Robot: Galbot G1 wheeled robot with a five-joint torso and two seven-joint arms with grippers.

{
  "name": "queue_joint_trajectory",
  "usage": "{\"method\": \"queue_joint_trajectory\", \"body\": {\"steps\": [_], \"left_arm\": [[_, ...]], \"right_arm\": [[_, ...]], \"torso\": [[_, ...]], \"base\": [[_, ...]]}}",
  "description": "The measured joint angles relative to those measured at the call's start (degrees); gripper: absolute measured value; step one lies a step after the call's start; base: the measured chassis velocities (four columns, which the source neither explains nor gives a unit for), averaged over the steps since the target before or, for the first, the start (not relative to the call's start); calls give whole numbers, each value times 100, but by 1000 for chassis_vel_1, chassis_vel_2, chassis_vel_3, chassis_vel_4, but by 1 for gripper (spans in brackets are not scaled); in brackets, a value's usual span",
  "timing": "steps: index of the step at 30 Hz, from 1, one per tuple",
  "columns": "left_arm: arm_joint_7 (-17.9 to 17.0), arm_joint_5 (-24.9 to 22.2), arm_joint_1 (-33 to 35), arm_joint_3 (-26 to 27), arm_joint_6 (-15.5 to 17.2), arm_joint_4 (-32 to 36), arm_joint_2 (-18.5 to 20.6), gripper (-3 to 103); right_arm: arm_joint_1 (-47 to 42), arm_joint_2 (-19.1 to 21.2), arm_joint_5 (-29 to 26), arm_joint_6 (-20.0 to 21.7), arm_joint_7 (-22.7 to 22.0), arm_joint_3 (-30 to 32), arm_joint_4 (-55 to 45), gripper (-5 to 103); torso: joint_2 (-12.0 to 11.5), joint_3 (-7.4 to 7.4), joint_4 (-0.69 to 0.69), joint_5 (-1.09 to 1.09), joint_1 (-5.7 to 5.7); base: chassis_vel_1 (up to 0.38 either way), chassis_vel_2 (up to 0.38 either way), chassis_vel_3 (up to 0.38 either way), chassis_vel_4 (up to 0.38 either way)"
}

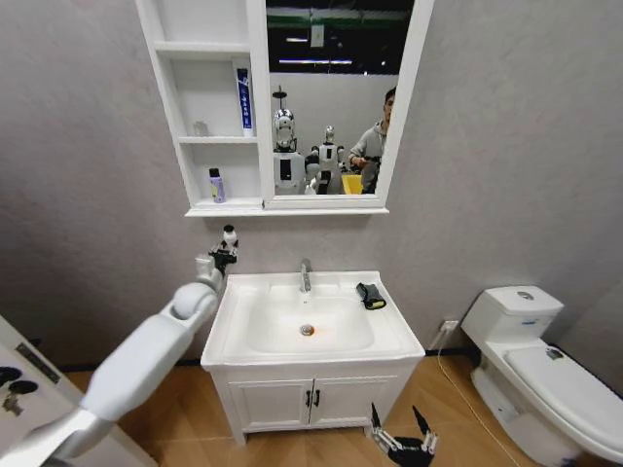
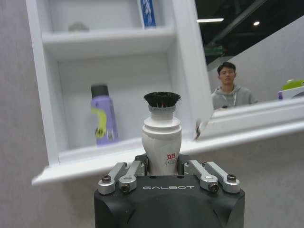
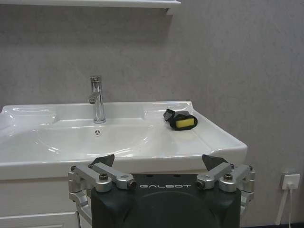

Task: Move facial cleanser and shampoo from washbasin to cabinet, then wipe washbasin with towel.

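One bottle is already in the cabinet (image 1: 200,107): a purple one (image 2: 103,115) stands upright in the lowest cubby, and a blue-and-white tube (image 1: 243,99) stands in the cubby above. Your left gripper (image 1: 224,251) is raised beside the left edge of the washbasin (image 1: 384,345), below the cabinet's bottom ledge, and its jaws are clenched around the base of a white bottle with a black brush top. You hold it upright and low on the body, which I judge keeps the brush clear so it can slide into a cubby standing. From the left wrist view the bottle lines up with the lowest cubby, just beside the purple one, so there looks to be room next to it.

Your right gripper (image 1: 402,435) hangs low in front of the vanity doors (image 1: 311,399), jaws spread wide and grasping nothing; it seems parked out of the way while the left arm works.

The towel (image 3: 181,120) lies on the washbasin's rear right corner, well apart from the tap (image 3: 97,99), untouched. Wiping is not yet begun, and the bowl holds no bottles.
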State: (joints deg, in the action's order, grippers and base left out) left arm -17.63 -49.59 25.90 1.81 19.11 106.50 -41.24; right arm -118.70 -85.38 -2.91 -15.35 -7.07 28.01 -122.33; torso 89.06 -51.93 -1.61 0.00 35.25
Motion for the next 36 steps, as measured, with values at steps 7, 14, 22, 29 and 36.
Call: {"method": "queue_joint_trajectory", "body": {"steps": [7, 14, 22, 29, 36], "left_arm": [[-458, -2013, -1605, -429, 1545, 317, 427, 30], [-1058, -3274, -3537, -1619, 2140, -829, -157, 30], [-1348, -3472, -4408, -2295, 2200, -2095, -1149, 30], [-1186, -2742, -4550, -2329, 2073, -3363, -1754, 30], [-981, -2229, -4661, -2278, 1978, -4139, -2053, 30]], "right_arm": [[30, 66, 2, -13, 16, -34, -56, 100], [45, 127, -67, -112, 17, -18, -66, 100], [73, 182, -193, -221, 13, 29, 20, 100], [20, 240, -332, -339, 13, 134, 68, 100], [1, 253, -354, -358, 13, 166, 80, 100]], "torso": [[0, -1, -5, -2, 1], [0, -1, -5, 1, 1], [-2, -2, -6, 2, 2], [-2, -2, -2, -1, 2], [-2, -2, -2, 0, 2]], "base": [[0, 0, 0, 0], [0, 0, 0, 0], [0, 0, 0, 0], [0, 0, 0, 0], [0, 0, 0, 0]]}}
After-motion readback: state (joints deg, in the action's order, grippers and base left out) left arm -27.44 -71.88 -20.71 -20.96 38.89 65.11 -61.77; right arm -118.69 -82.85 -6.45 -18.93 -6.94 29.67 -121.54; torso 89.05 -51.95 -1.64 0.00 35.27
